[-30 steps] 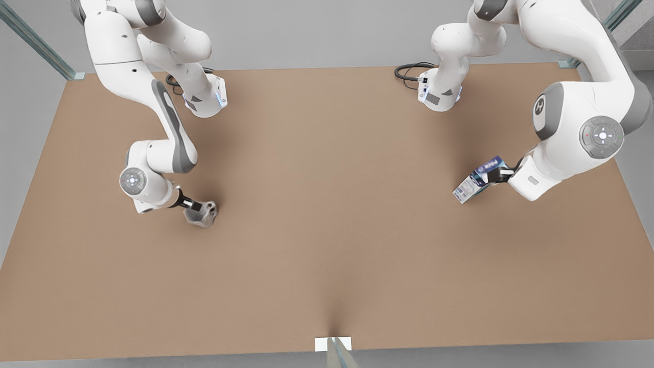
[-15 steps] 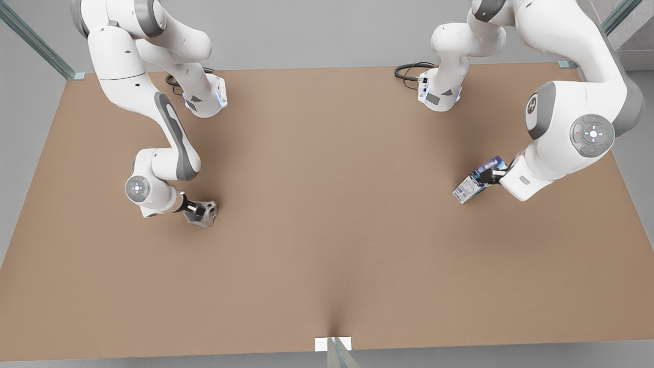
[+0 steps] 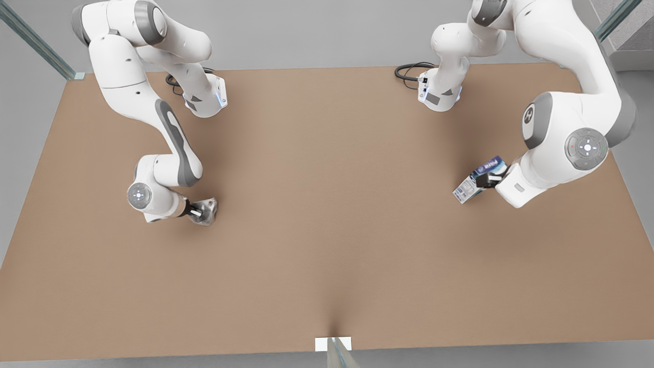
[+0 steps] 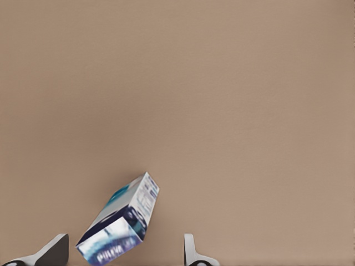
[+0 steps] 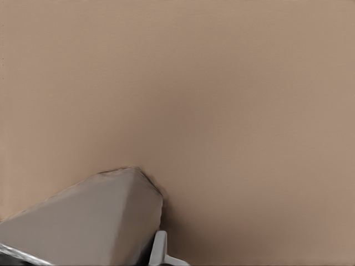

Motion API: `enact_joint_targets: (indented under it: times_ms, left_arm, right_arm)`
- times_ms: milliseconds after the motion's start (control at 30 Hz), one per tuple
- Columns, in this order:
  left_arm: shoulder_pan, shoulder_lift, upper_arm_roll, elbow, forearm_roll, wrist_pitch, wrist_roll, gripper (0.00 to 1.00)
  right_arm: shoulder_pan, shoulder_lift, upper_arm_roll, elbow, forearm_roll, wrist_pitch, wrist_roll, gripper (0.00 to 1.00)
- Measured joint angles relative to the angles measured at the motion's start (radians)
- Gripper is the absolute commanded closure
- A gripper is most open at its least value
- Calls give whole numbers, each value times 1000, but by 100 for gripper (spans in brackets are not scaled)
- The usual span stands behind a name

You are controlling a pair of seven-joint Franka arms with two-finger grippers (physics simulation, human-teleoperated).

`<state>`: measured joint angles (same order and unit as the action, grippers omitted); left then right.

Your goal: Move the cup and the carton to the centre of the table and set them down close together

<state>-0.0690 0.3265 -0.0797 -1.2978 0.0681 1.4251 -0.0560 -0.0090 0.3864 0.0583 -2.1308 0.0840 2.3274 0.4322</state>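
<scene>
I have two tools at work on the plain matte brown counter (image 3: 327,240), and both task things sit well apart from each other and from the centre. My left tool (image 3: 488,180) is at the small rectangular carton (image 3: 471,185), the one with white and light blue sides, a dark blue top band and a printed label. It is toward the front view's right and looks tilted rather than squarely upright. In the left wrist view my left tool (image 4: 125,250) stands open, with a pale fingertip (image 4: 191,250) showing a gap from the carton (image 4: 119,219) on either side, so I straddle it without pinching it. My right tool (image 3: 195,210) is against the small pale grey-white tapered cup with faceted sides (image 3: 206,211), toward the front view's left. The right wrist view shows the cup's (image 5: 83,221) angular wall very close, but I cannot tell whether that tool is open or closed on it. I judge the carton to be light and fairly stiff, though its thin walls would likely dent under a hard squeeze. Its flat opposite faces near the blue band look like the place to hold it, closing gently and squarely so the tilt does not make it twist. The cup looks rigid and light, but its taper and facets could let it slip or turn, so I would grip across two opposing flats, low on the wall. Both carries to the centre are yet to be done.
</scene>
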Motion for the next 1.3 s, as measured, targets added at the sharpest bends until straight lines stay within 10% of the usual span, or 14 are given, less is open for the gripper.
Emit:
enact_joint_targets:
  times_ms: [167,267,367,533,633,767,900,967,1300]
  left_arm:
    - [4,-3,1,-1,-6,-6,4,0]
    - [8,-3,2,-5,-7,-1,1,0]
    - [8,-3,0,-5,-8,2,7,0]
    - [56,-10,7,2,-5,35,517,0]
    - [72,-10,7,5,-5,74,835,0]
    - [183,-2,9,1,-25,88,1344,0]
    - [274,-106,9,-28,-16,73,1317,0]
    - [273,-146,9,-74,-10,40,1121,0]
    - [216,-385,-118,-496,-6,256,1057,0]
  right_arm:
    - [3,-1,70,119,19,-11,3,79]
    - [97,215,135,513,103,-94,8,79]
    - [320,496,52,951,242,-128,45,79]
    - [485,677,-84,1185,377,-134,91,79]
    - [539,716,-155,1217,488,-131,100,67]
    - [540,732,-162,1227,479,-134,106,25]
    - [540,734,-169,1227,479,-134,106,19]
    - [540,734,-169,1227,479,-134,106,0]
    - [537,698,-168,1218,479,-135,100,0]
